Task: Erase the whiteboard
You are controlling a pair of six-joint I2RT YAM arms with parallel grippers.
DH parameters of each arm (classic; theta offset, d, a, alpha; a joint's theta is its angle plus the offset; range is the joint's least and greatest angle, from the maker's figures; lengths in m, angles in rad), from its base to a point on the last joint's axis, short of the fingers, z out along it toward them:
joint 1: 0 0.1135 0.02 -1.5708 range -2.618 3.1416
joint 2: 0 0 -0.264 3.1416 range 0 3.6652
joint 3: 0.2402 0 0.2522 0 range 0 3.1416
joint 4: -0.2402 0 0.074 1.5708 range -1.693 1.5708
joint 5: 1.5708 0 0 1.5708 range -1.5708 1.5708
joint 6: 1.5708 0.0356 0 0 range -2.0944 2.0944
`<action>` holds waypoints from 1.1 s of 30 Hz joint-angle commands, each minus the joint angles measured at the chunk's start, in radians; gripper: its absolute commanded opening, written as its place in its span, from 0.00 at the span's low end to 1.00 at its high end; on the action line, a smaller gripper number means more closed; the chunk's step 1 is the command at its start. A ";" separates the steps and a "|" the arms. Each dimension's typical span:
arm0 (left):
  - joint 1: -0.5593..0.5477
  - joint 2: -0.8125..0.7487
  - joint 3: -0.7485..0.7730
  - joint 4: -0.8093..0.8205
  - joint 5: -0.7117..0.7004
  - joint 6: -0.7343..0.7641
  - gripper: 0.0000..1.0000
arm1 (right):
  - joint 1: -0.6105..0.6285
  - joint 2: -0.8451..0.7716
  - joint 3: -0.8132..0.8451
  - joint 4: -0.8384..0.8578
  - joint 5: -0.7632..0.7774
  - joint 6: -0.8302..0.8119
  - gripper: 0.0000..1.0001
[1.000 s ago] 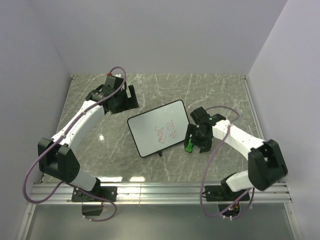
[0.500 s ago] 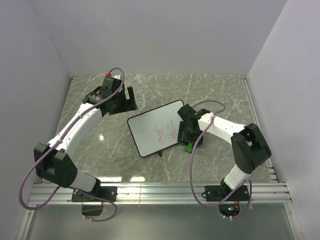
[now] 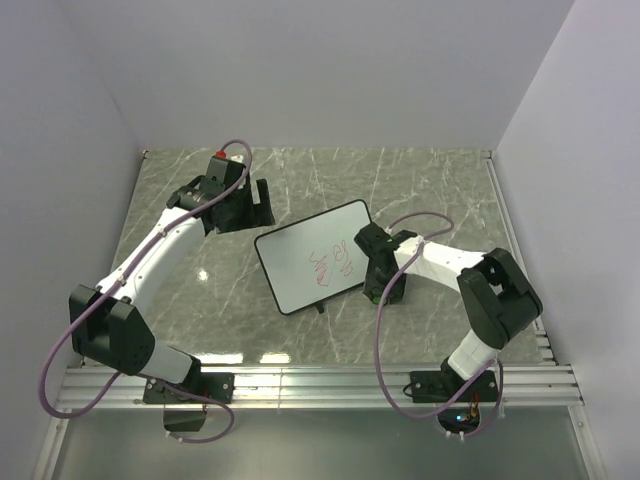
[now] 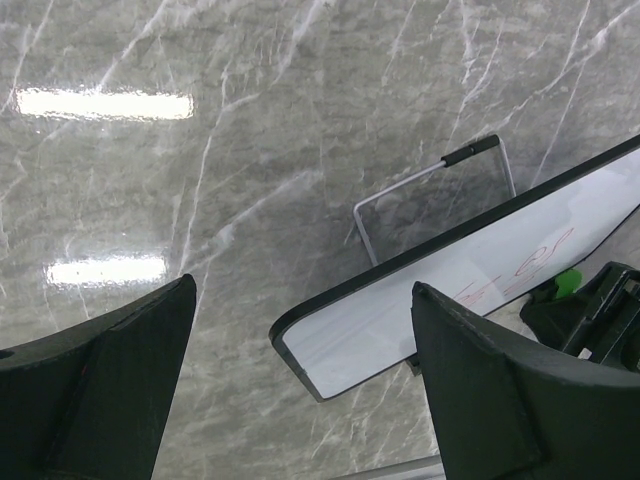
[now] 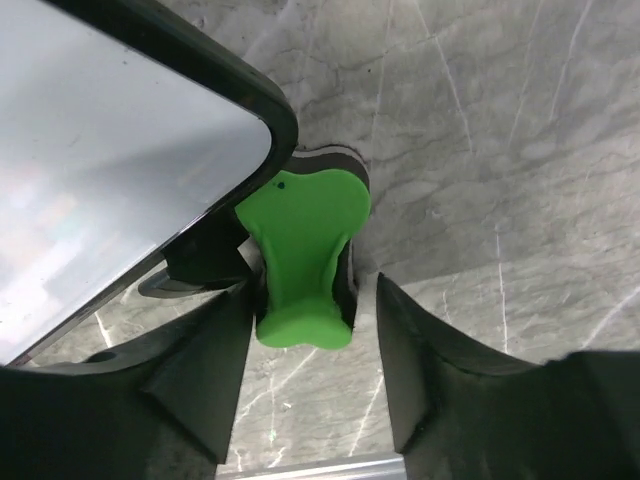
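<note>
Only the right arm has tucked in closer to the whiteboard (image 3: 300,265) since a second ago. Up-left of the board, the left gripper (image 4: 302,288) hangs spread and empty. The board's red scribbles (image 3: 330,262) remain, so nothing is erased yet. At its right corner, the right gripper (image 5: 312,290) straddles the green eraser (image 5: 305,240); I can't tell if it's pinching.

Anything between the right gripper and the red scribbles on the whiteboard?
Nothing visible blocks it. The right gripper, fingers open, straddles the green eraser, which lies on the table beside the whiteboard's near corner; the red scribbles sit just beyond, uncovered.
</note>
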 commanded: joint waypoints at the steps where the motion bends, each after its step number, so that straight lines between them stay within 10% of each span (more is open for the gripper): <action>1: -0.003 -0.001 0.006 -0.006 0.024 0.025 0.93 | 0.001 -0.022 -0.042 0.038 0.070 0.046 0.57; 20: -0.029 0.032 0.032 0.001 0.027 0.004 0.93 | 0.024 -0.336 -0.275 0.051 -0.038 0.063 0.28; 26: -0.034 0.051 0.034 0.010 0.032 -0.010 0.93 | 0.028 -0.347 -0.250 0.047 -0.082 0.011 0.75; 33: -0.047 0.051 0.035 0.018 0.035 -0.021 0.93 | 0.028 -0.330 -0.187 -0.005 -0.020 -0.007 0.83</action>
